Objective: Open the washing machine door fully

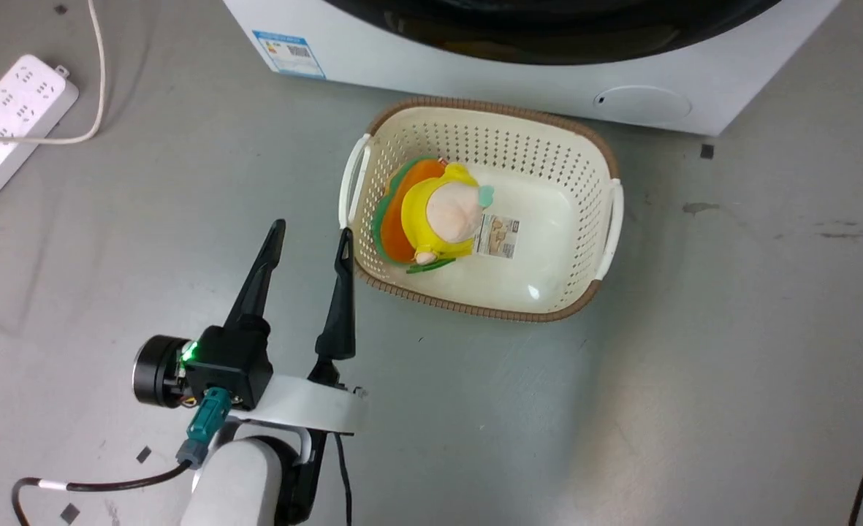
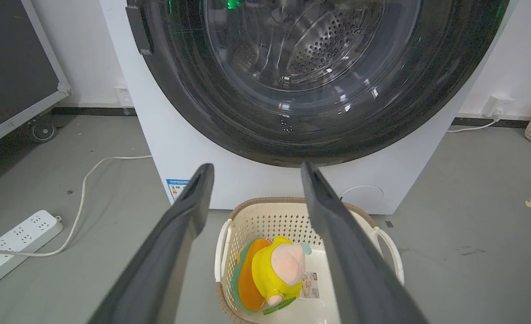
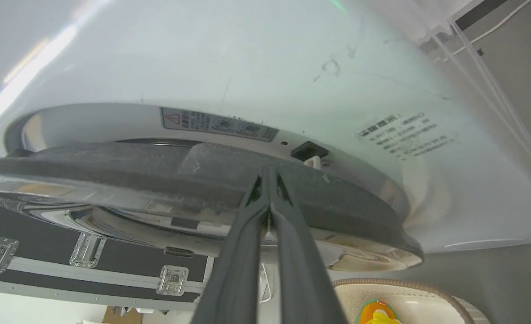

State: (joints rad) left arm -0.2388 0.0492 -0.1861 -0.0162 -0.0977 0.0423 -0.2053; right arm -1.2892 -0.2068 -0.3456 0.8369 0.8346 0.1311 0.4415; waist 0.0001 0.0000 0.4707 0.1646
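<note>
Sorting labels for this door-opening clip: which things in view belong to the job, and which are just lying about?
Job: washing machine door; washing machine; right gripper, shut, tips at the door's edge.
Lying about: basket; plush toy in it; power strip; left gripper, open, holding nothing.

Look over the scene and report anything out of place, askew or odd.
Nothing is spilled or broken. Oddities: a plush toy lies in the basket before the washing machine, and dark smudges stain the floor right of it.

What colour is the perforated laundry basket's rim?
Brown rim on a cream basket; head view.
</note>
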